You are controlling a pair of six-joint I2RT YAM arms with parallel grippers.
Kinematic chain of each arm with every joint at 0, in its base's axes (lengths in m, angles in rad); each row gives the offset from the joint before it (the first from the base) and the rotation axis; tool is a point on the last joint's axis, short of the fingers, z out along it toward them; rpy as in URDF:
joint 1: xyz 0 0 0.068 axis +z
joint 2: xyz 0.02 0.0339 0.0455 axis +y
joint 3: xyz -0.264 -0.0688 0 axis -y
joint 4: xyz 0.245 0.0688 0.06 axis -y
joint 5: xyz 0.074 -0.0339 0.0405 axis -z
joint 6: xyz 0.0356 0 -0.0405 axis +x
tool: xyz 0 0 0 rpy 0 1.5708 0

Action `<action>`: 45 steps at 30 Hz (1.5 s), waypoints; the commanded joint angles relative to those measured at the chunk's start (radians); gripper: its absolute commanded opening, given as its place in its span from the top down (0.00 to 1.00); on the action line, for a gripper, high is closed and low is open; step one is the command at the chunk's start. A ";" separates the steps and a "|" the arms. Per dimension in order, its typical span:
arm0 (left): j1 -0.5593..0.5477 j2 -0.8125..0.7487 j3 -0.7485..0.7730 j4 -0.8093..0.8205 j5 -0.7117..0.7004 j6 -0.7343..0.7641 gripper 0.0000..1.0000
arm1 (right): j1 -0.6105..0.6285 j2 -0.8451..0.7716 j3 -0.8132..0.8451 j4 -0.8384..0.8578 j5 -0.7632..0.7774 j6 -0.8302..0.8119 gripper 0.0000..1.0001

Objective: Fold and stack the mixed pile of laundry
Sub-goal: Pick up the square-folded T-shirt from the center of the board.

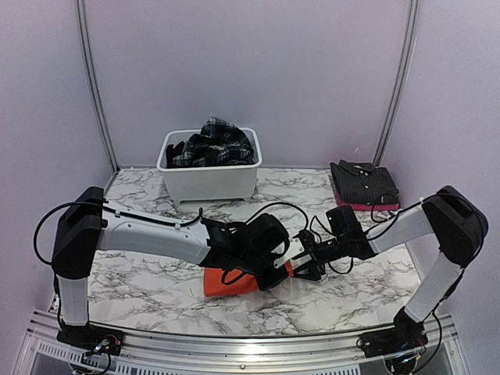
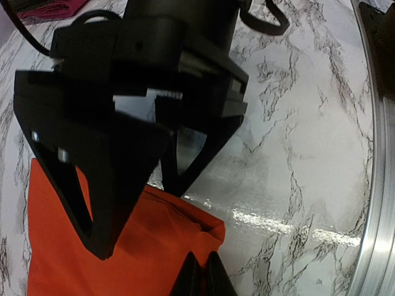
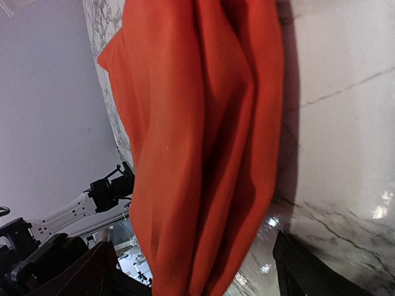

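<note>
Overhead, both arms reach in to the middle of the marble tabletop (image 1: 133,285). There the left tool (image 1: 275,272) and right tool (image 1: 306,268) meet close together over the orange shirt (image 1: 233,283). The shirt lies bunched on the tabletop near the front edge, partly hidden under the left arm's wrist. At the back stands a white tub (image 1: 209,183) with the plaid skirt (image 1: 212,142) heaped in it, rising over the rim. At the back right, well apart from the shirt, a folded grey garment (image 1: 364,182) lies on a pink cloth (image 1: 353,206). From this view I cannot tell how either tool's jaws stand.

From the left wrist, the left tool (image 2: 204,279) shows at the bottom edge. Its fingers are pressed narrow, with only a thin seam between them, at a folded corner of the shirt (image 2: 142,246), which they appear to pinch. Above them the right tool (image 2: 139,223) fills much of the frame, its two black triangular fingers spread wide with their tips down over the shirt's edge. Bare tabletop (image 2: 308,154) runs off to the right.

From the right wrist, the right tool (image 3: 191,274) stands wide, one finger in each bottom corner, with the shirt (image 3: 203,123) between and beyond them. The cloth lies in long folds on the tabletop (image 3: 345,123), and the jaws hold nothing.
</note>
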 commanded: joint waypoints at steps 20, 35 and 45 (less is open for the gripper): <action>-0.004 -0.115 -0.076 0.084 0.000 -0.077 0.62 | 0.074 0.190 0.187 -0.001 0.084 0.005 1.00; 0.051 -0.340 -0.284 0.057 -0.211 -0.297 0.01 | -0.174 -0.111 0.338 -0.978 0.527 -0.686 1.00; 0.071 -0.462 -0.389 -0.012 -0.349 -0.286 0.01 | -0.301 -0.133 0.678 -1.271 1.091 -0.849 1.00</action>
